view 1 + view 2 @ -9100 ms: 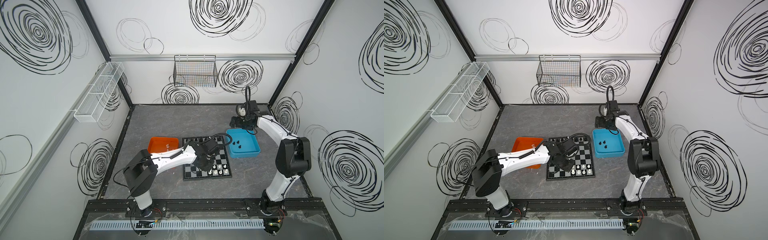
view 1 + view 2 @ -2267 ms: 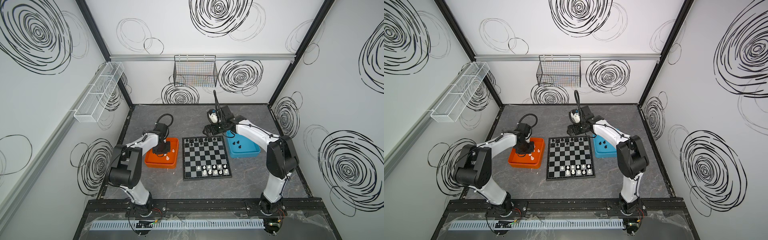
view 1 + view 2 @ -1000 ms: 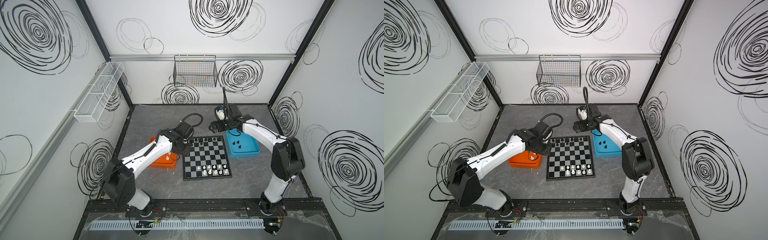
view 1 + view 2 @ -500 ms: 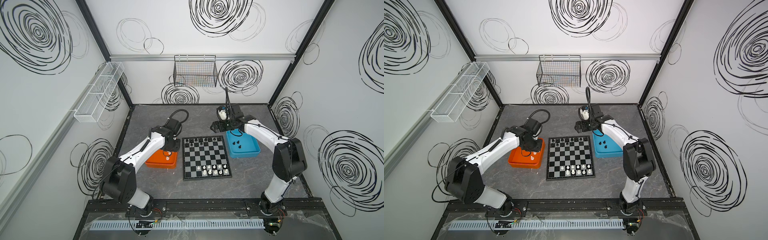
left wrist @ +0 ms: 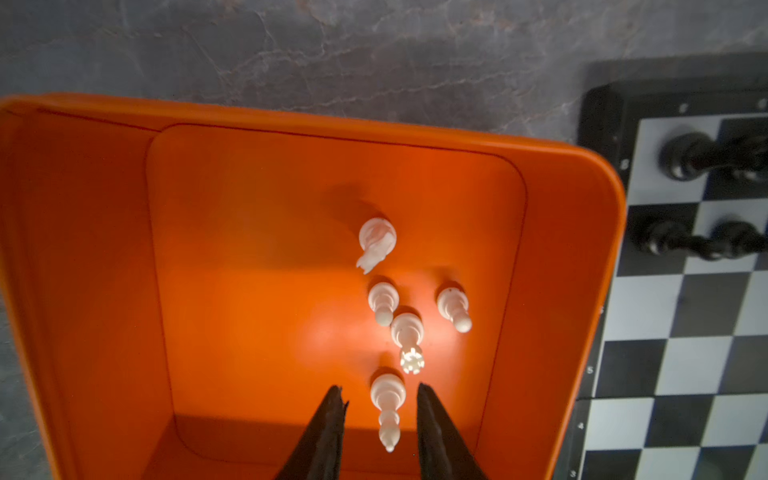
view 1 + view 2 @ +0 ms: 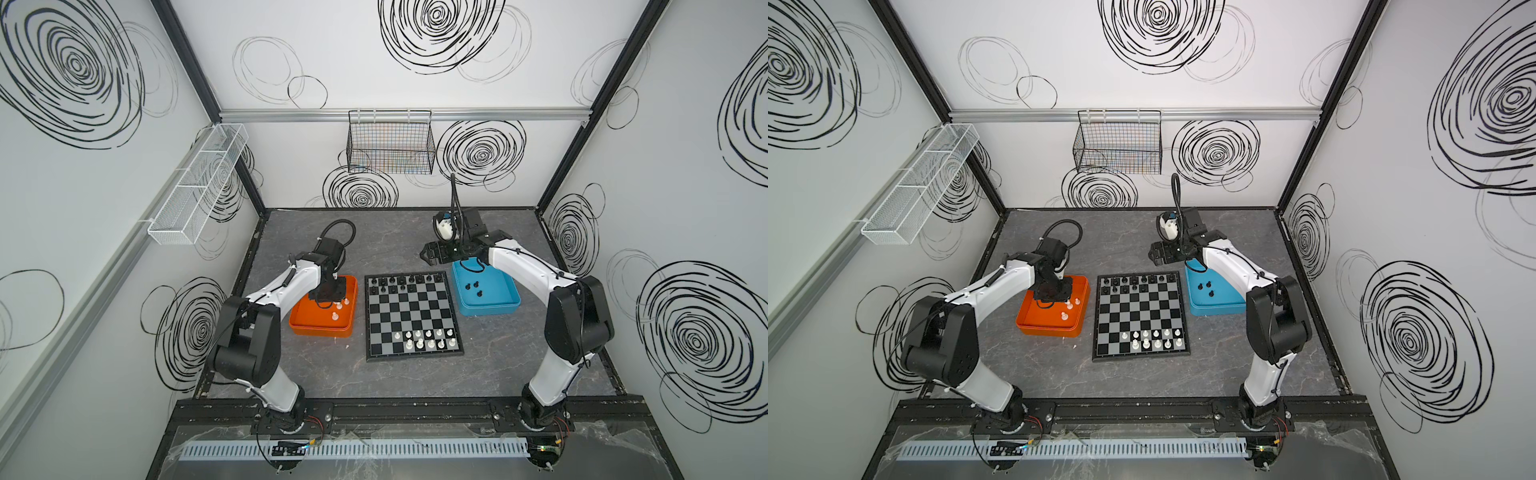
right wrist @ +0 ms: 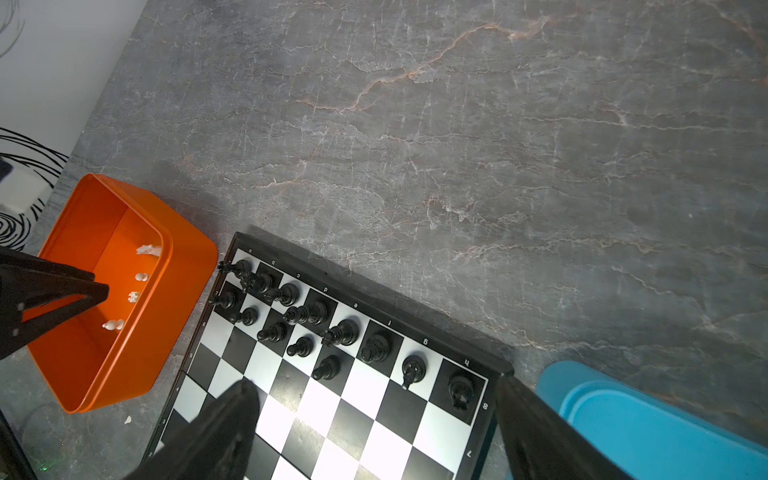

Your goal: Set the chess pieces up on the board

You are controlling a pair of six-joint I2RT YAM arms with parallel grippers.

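The board point(image 6: 411, 316) point(image 6: 1138, 311) lies mid-table. Black chess pieces point(image 6: 399, 282) point(image 7: 311, 316) fill its far rows and white ones point(image 6: 428, 338) point(image 6: 1150, 338) stand on its near rows. Several white pieces stand in the orange tray point(image 6: 320, 332) point(image 5: 573, 257). My left gripper point(image 6: 328, 297) point(image 6: 1052, 295) point(image 5: 379, 388) is above that tray. Its jaws are open, and a white bishop point(image 5: 386, 399) shows below between them with a gap on both sides. My right gripper point(image 6: 430, 253) point(image 6: 1156, 253) point(image 7: 374, 386) hangs wide open and empty above the board's far right end.
A blue tray point(image 6: 490, 309) point(image 6: 1217, 309) point(image 7: 648, 419) with three black pieces point(image 6: 473, 286) sits right of the board. A wire basket point(image 6: 390, 143) hangs on the back wall and a white mesh shelf point(image 6: 195, 187) on the left wall. Bare grey table lies behind the board.
My left gripper has moved left from the board's far left corner back over the orange tray. The right arm has hardly moved.
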